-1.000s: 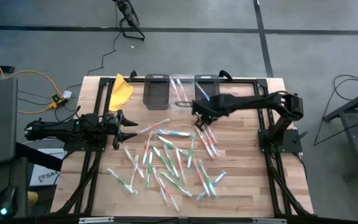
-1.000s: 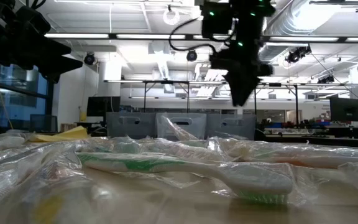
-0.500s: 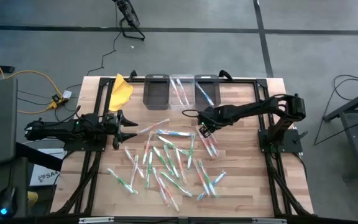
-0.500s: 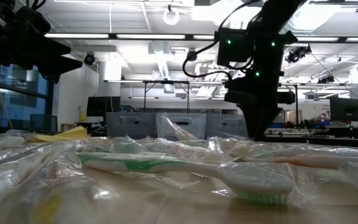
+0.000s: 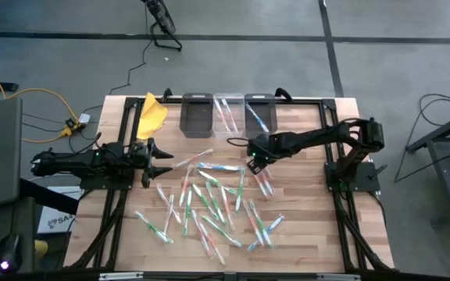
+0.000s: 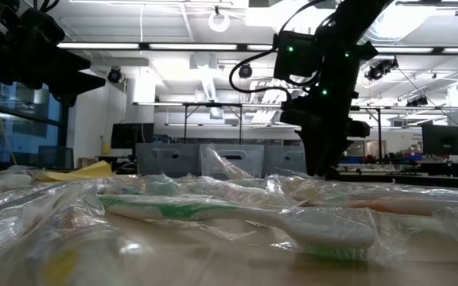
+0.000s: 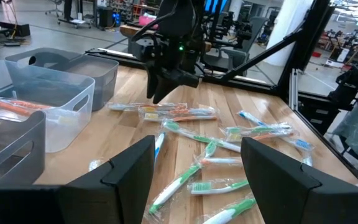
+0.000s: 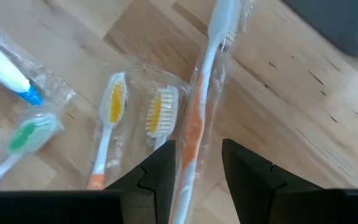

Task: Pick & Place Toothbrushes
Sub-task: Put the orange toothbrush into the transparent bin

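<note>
Many wrapped toothbrushes (image 5: 209, 203) lie scattered across the middle of the wooden table. My right gripper (image 5: 252, 160) points steeply down over the pile's far right end. It is open, and its fingers (image 8: 160, 177) stand on either side of a wrapped orange-and-white toothbrush (image 8: 199, 118) that lies flat on the wood. Two more brush heads (image 8: 114, 99) lie beside it. The left wrist view shows that gripper (image 7: 166, 81) just above the brushes. My left gripper (image 5: 158, 160) waits open and level at the table's left side, with nothing between its fingers (image 7: 129, 171).
Three small bins stand in a row at the far edge: a dark one (image 5: 196, 115), a clear one (image 5: 226, 117) holding toothbrushes, and another dark one (image 5: 260, 113) holding a single toothbrush. A yellow cloth (image 5: 152, 115) lies at the far left. Bare wood (image 5: 311, 203) shows right of the pile.
My right gripper has come away from the bins toward the table's near edge and sunk down onto the far right end of the pile, tipping more steeply downward. In the last half second it has barely moved. The toothbrushes have stayed where they were.
</note>
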Action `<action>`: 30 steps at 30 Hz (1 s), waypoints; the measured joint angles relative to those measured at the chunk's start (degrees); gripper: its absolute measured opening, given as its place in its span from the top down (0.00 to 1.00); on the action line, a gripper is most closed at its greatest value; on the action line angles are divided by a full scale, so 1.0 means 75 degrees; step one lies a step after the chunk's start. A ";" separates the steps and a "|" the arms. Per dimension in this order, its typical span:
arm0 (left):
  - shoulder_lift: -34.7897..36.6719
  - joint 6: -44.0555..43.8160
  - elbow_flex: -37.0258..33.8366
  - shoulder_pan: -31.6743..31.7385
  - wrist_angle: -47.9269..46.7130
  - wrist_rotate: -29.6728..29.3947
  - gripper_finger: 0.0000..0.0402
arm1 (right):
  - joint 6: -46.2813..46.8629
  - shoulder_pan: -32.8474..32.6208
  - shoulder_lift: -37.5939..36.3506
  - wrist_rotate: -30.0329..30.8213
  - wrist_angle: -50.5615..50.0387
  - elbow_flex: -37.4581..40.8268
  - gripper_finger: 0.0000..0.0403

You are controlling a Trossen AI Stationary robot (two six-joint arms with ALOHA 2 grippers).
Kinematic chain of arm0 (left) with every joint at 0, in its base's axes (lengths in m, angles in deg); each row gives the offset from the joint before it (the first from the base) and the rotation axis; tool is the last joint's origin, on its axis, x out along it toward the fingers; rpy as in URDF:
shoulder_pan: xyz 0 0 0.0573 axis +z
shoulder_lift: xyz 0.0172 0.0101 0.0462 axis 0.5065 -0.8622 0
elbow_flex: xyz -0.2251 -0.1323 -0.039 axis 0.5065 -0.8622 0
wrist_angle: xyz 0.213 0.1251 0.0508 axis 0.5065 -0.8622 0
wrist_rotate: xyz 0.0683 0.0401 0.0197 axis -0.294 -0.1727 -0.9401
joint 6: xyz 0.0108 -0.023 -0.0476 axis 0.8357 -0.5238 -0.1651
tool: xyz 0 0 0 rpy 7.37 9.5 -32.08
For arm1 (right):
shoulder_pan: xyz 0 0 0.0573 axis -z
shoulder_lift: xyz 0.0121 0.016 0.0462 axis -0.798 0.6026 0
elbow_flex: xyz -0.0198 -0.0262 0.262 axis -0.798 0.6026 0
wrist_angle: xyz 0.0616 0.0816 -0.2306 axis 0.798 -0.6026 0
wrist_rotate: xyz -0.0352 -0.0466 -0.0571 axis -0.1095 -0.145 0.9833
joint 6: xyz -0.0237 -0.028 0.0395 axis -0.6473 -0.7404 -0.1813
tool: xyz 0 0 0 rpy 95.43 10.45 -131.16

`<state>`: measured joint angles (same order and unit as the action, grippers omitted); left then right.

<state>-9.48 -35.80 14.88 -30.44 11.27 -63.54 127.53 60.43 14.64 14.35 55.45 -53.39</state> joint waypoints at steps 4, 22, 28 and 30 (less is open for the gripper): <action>0.0000 0.0000 0.0000 0.0000 -0.0003 -0.0001 0.42 | 0.0059 0.0000 0.0039 0.0002 0.0032 0.0008 0.69; 0.0002 0.0000 0.0000 0.0000 -0.0007 -0.0006 0.42 | 0.0176 0.0000 0.0042 0.0000 0.0872 0.0678 0.78; 0.0000 -0.0001 0.0000 0.0000 -0.0009 -0.0006 0.42 | 0.0143 0.0000 0.0042 0.0213 0.0916 0.0676 0.97; 0.0003 -0.0003 0.0000 0.0000 -0.0009 -0.0006 0.42 | 0.0112 0.0000 0.0042 0.0219 0.0942 0.0676 0.97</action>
<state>-9.46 -35.83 14.88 -30.44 11.20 -63.58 128.36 60.43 14.96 15.99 62.52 -48.32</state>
